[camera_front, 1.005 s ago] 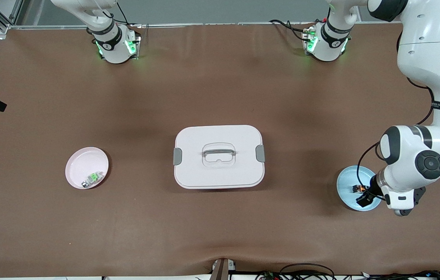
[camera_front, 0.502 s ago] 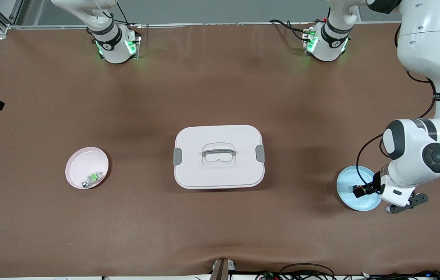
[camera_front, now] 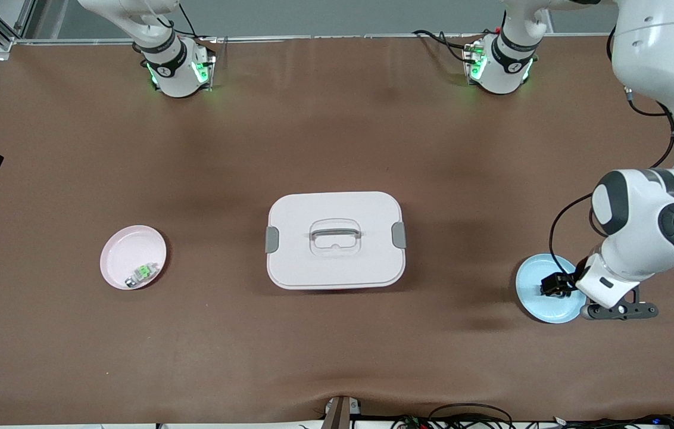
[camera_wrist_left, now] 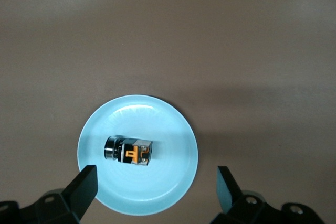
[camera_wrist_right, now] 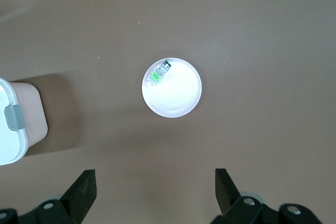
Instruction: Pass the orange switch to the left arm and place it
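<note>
The orange switch (camera_wrist_left: 128,151), a small black part with orange on it, lies on its side in a light blue plate (camera_wrist_left: 173,129) at the left arm's end of the table. My left gripper (camera_wrist_left: 155,190) is open and empty above this plate, with the switch between and ahead of its fingers. In the front view the left gripper (camera_front: 554,285) covers the switch on the blue plate (camera_front: 530,280). The white box (camera_front: 335,240) with grey clasps stands mid-table. My right gripper (camera_wrist_right: 155,192) is open and empty, high over the table near the pink plate (camera_wrist_right: 178,95).
The pink plate (camera_front: 128,253) at the right arm's end of the table holds a small green-and-silver component (camera_front: 142,273). A corner of the box (camera_wrist_right: 13,124) shows in the right wrist view. Brown table surface lies all around the plates.
The left arm's hand has risen over the blue plate, toward the front camera. The switch stays on the plate. The box and the pink plate have not moved.
</note>
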You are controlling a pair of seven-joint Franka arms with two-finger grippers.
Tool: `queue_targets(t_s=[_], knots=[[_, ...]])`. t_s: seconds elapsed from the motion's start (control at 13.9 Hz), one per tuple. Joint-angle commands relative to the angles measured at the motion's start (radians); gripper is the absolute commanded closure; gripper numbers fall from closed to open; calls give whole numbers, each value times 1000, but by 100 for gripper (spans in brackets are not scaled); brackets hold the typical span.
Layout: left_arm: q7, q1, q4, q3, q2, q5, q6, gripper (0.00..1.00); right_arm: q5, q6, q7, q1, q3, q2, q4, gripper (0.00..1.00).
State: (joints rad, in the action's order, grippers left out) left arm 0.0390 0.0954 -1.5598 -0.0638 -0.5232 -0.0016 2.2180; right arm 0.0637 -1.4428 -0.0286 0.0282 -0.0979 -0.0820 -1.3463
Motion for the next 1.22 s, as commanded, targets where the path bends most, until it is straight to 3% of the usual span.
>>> queue_targets(t_s=[0.0, 0.5, 1.15], knots=[[-24, 23, -63, -22, 113, -15, -61, 0, -2, 12, 12, 7, 6, 13, 4, 0], [-16, 35, -14, -14, 221, -1, -93, 0, -2, 30, 13, 1, 7, 11, 3, 0], [-37, 1, -11, -16, 416, -6, -348, 0, -113, 32, 12, -65, 6, 11, 4, 0]])
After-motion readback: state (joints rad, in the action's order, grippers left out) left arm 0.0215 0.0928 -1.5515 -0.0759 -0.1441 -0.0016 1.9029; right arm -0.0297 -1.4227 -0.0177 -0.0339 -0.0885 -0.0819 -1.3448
